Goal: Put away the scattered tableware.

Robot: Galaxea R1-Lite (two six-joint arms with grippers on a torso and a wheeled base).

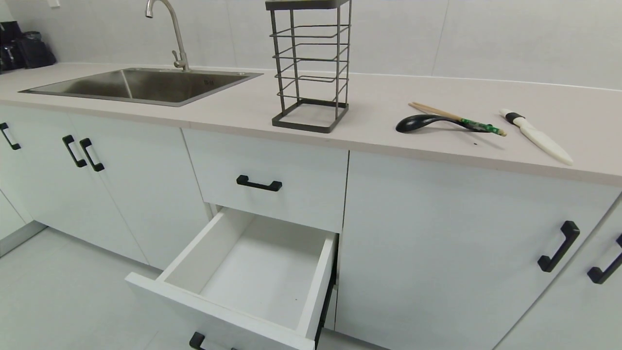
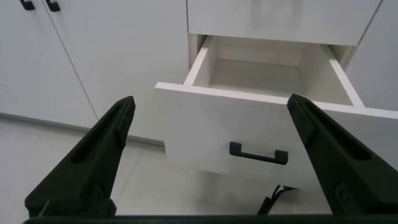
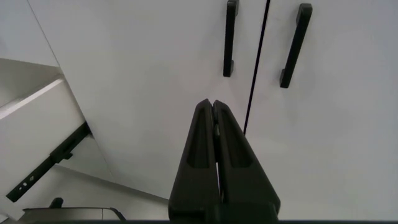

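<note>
The spoon (image 1: 418,122) is glossy black. The chopsticks (image 1: 457,118) are light tan wood, their 4 o'clock ends banded green. The knife (image 1: 537,137) is cream-white with one black band. The wire rack (image 1: 311,63) is dark grey, the surface (image 1: 379,99) pale beige, the open drawer (image 1: 318,287) white, its handle (image 2: 258,153) black.

Bright, diffuse light throughout; faint shadows under the spoon (image 1: 418,122) and rack (image 1: 303,127); mild sheen in the sink (image 1: 160,86); head-view corners stretch.

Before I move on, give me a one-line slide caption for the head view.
Open drawer waits below the counter, where black spoon, chopsticks and white knife lie right of the wire rack.
</note>
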